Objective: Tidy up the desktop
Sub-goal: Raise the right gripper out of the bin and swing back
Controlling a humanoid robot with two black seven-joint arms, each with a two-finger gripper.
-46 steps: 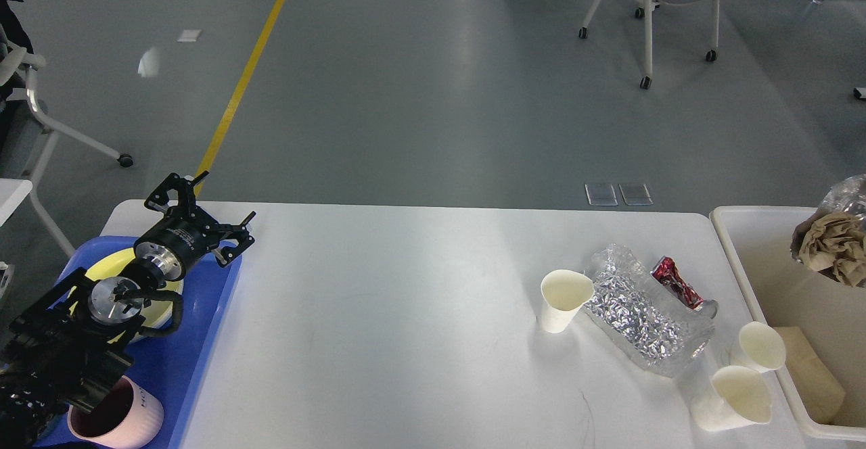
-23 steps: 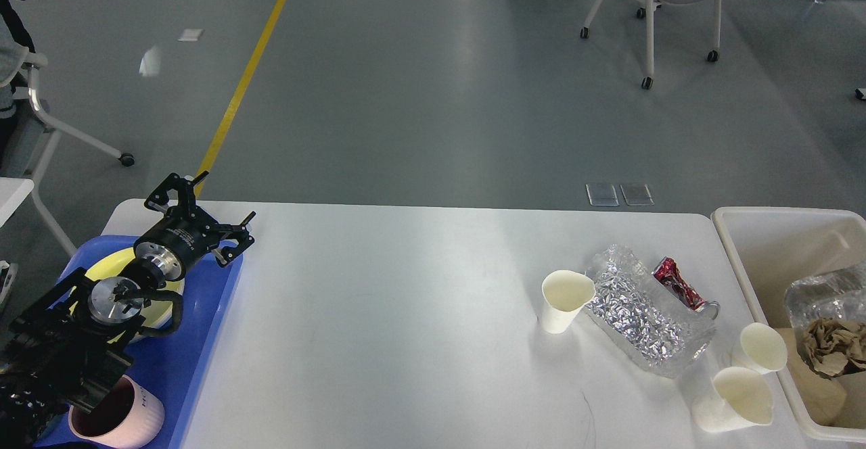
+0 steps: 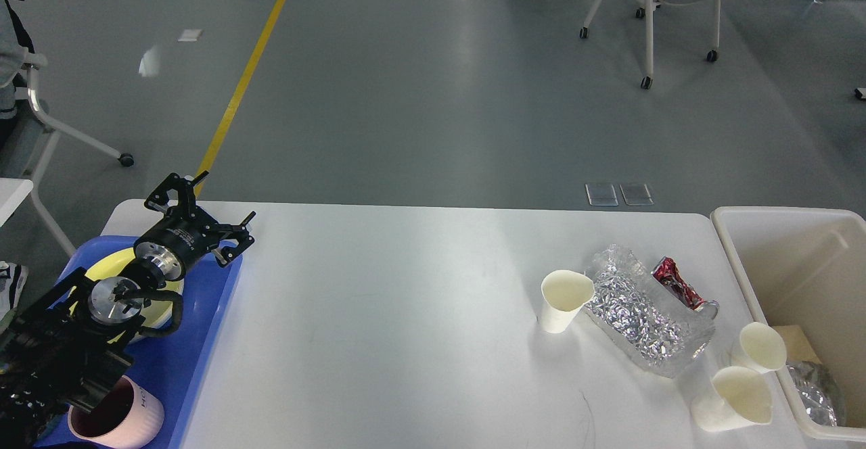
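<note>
The white desktop (image 3: 406, 314) fills the lower view. On its right side lie a crumpled silver foil bag (image 3: 643, 310), a red wrapper (image 3: 676, 281) and three white paper cups: all upright (image 3: 563, 300), two near the right edge (image 3: 759, 347) (image 3: 734, 398). My left gripper (image 3: 205, 210) is open and empty, above the far corner of the blue tray (image 3: 203, 341) at the left. My right gripper is out of view.
The blue tray holds a yellow bowl (image 3: 111, 263) and a pink cup (image 3: 122, 418), partly hidden by my left arm. A cream-white bin (image 3: 751, 280) stands at the right edge with a clear bag of rubbish (image 3: 815, 402) inside. Chairs stand on the floor beyond.
The clear bag with brown paper dropped from above the bin at the right edge down to the bin's bottom. My left arm has not moved.
</note>
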